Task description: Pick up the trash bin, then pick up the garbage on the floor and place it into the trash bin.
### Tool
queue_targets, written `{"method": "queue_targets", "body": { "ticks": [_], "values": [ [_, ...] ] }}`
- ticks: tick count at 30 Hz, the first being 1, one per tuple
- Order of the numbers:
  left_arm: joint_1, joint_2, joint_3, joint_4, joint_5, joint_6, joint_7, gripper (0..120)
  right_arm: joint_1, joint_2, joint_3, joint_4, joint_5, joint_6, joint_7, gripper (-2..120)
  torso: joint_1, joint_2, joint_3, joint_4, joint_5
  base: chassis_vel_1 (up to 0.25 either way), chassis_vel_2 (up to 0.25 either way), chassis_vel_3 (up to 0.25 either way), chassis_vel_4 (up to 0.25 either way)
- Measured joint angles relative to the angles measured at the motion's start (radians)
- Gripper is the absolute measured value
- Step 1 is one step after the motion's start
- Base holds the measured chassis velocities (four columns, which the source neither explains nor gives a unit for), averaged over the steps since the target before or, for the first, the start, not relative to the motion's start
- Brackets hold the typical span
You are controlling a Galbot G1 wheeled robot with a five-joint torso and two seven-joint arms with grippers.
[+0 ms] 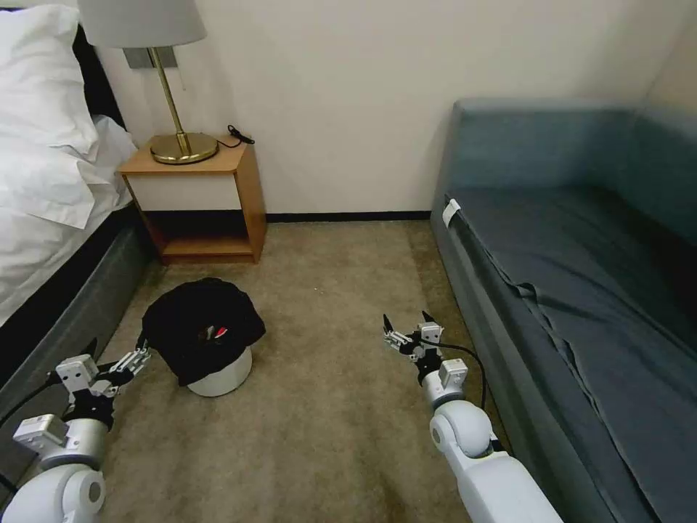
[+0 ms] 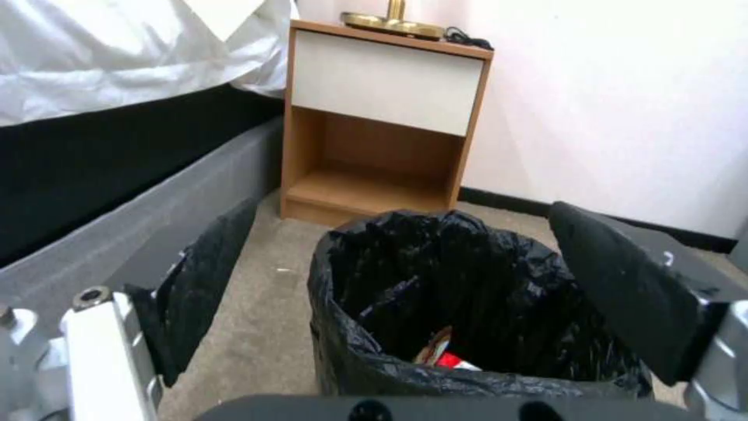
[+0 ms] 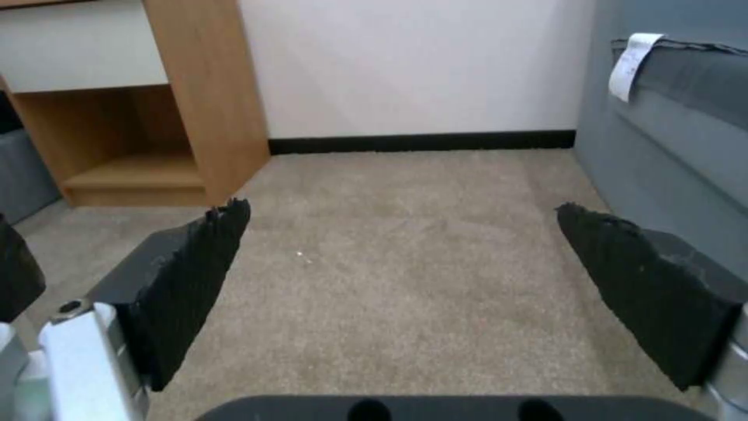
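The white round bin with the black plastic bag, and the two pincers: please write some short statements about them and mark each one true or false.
1. The small round white bin lined with a crinkly black plastic bag stands on the carpet near the wooden nightstand. True.
2. The bin is empty. False: a red-and-white crumpled wrapper lies inside it.
3. The left pincer is shut on the bin's rim. False: it is open, beside the bin.
4. The right pincer is open above bare carpet, next to the blue-grey sofa. True.
5. A brass lamp with a white shade stands on the nightstand. True.
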Motion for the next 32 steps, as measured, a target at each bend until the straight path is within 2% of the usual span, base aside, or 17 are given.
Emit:
{"method": "queue_targets", "body": {
  "ticks": [32],
  "values": [
    [0.0,0.0,0.0,0.0,0.0,0.0,0.0,100,0.0,0.0,0.0,0.0,0.0,0.0,0.0,100,0.0,0.0,0.0,0.0,0.0,0.0,0.0,0.0,0.0]
  ]
}}
